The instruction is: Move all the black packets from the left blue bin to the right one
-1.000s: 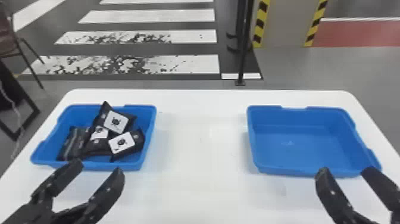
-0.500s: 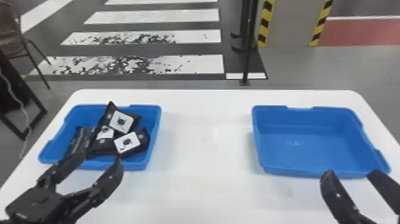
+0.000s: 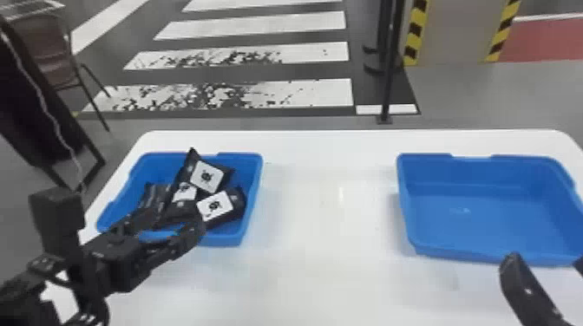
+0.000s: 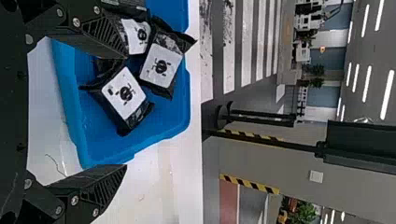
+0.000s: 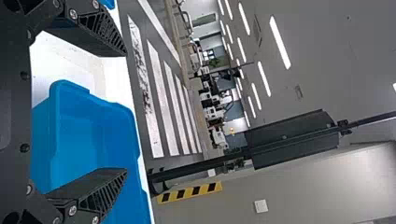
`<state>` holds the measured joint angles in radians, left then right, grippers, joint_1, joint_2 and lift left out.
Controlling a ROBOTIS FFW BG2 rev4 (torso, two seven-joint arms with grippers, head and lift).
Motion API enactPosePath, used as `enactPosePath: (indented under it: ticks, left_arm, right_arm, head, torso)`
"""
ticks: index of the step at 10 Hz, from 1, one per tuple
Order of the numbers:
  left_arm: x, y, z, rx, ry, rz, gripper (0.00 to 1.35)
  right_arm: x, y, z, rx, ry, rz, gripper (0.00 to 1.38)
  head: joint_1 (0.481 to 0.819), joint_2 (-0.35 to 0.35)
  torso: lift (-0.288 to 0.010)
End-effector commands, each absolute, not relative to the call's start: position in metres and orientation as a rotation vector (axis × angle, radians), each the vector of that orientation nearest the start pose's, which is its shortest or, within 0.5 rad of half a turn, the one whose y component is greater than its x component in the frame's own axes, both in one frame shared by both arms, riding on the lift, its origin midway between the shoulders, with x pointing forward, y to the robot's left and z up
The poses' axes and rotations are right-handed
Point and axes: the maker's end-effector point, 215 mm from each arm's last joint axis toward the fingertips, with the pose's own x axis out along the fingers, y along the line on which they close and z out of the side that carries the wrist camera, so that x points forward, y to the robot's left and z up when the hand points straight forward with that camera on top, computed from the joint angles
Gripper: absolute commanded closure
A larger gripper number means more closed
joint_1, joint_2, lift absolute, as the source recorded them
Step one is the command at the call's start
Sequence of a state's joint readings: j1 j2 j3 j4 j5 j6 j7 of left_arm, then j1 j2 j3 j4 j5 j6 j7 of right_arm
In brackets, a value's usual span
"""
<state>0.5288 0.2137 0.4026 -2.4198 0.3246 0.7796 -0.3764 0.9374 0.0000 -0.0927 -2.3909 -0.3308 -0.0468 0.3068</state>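
In the head view several black packets [image 3: 214, 207] with white labels lie heaped in the left blue bin [image 3: 253, 190]. My left gripper [image 3: 173, 221], open, is over that bin's near edge with nothing held. The left wrist view shows its fingers spread, left gripper [image 4: 125, 112], in front of the packets [image 4: 125, 93] and the bin [image 4: 175, 119]. The right blue bin [image 3: 477, 216] holds nothing. At its near side is my right gripper [image 3: 546, 260], open; in the right wrist view the right gripper [image 5: 126, 112] has its fingers apart before the bin [image 5: 88, 135].
Both bins stand on a white table [image 3: 329, 208] with bare surface between them. Beyond the far edge are a black pole [image 3: 387, 86] and a striped floor. A brown chair [image 3: 47, 52] stands off to the left.
My left gripper has moved forward and to the right, onto the left bin's near edge. The head view has shifted slightly. The packets lie as before.
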Motion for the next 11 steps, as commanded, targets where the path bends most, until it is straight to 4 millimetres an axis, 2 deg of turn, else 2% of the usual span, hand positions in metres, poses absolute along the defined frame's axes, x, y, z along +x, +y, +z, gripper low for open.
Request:
enactPosePath:
  ticks: [1,3,5,7,8,9,11]
  left_arm:
    - [0.433,0.327,-0.333,-0.053,0.429,-0.214,0.24]
    - [0.464,0.341,-0.349,-0.051,0.514,-0.193,0.24]
    - [0.485,0.332,-0.38,-0.067,0.631,-0.224,0.24]
    - [0.502,0.333,-0.398,-0.08,0.697,-0.237,0.24]
    - [0.508,0.33,-0.401,-0.073,0.716,-0.241,0.24]
    - [0.516,0.318,-0.404,-0.081,0.731,-0.28,0.23]
    - [0.513,0.299,-0.415,-0.085,0.791,-0.329,0.23]
  right_arm:
    - [0.327,-0.209,-0.284,0.267,0.018,0.221,0.15]
    - [0.328,-0.208,-0.285,0.274,0.018,0.222,0.15]
    - [0.328,-0.207,-0.285,0.279,0.017,0.224,0.15]
    - [0.328,-0.206,-0.287,0.285,0.019,0.228,0.15]
    - [0.328,-0.206,-0.287,0.287,0.019,0.227,0.15]
    - [0.328,-0.205,-0.287,0.286,0.019,0.229,0.15]
    - [0.329,-0.204,-0.288,0.289,0.019,0.232,0.15]
  head:
    - [0.695,0.161]
    - [0.695,0.18]
    - [0.695,0.185]
    - [0.695,0.169]
    - [0.695,0.168]
    - [0.695,0.168]
    - [0.695,0.145]
  torso:
    - [-0.185]
    - [-0.185]
    - [-0.185]
    - [-0.185]
    - [-0.185]
    - [-0.185]
    - [-0.185]
